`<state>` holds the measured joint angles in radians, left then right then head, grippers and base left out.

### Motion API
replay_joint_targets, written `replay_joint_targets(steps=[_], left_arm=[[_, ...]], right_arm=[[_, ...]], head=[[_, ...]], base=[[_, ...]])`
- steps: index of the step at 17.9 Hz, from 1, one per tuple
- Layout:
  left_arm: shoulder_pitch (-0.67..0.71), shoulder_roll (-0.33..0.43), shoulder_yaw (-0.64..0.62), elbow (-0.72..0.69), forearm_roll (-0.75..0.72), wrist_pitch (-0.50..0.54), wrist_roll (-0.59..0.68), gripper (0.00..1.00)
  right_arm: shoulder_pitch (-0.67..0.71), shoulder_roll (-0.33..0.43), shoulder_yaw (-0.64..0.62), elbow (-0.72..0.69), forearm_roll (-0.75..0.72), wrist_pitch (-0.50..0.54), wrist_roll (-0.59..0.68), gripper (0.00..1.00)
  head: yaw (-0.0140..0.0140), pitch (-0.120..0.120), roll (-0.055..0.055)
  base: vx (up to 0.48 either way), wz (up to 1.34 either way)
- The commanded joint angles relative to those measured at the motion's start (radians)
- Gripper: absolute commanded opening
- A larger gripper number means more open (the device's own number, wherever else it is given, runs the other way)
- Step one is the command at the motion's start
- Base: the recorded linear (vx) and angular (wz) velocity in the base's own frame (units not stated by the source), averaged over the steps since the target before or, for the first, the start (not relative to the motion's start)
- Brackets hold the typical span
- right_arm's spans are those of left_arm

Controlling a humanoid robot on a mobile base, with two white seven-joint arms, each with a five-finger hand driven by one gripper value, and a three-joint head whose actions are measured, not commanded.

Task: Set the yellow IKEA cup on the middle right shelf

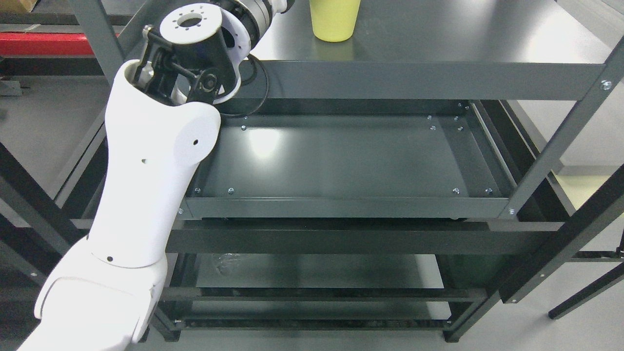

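Note:
A yellow cup (334,20) stands upright on the upper shelf (438,44) of a dark metal rack, cut off by the picture's top edge. My left arm (151,161) rises from the lower left, bends at the elbow and reaches up toward the top centre. Its forearm (253,17) leaves the picture just left of the cup, so the hand itself is out of sight. The shelf below (341,161) lies bare. My right arm does not show.
Dark rack posts (560,141) slant down the right side, and a crossbar (365,239) runs under the middle shelf. A lower shelf (317,270) shows beneath. A red bar (44,44) lies at the far left behind the rack.

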<state>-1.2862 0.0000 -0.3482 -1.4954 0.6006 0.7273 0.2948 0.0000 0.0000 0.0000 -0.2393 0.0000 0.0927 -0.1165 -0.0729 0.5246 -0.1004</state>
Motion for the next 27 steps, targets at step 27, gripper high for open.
replay_joint_targets(steps=[27], left_arm=[[0.537,0.017,-0.339,-0.255,0.032,0.226,-1.031,0.99]], right_arm=[[0.014,-0.017,0.017,0.0,-0.025,0.001,0.0,0.99]], head=[[0.0,0.0,0.0]], base=[[0.0,0.0]])
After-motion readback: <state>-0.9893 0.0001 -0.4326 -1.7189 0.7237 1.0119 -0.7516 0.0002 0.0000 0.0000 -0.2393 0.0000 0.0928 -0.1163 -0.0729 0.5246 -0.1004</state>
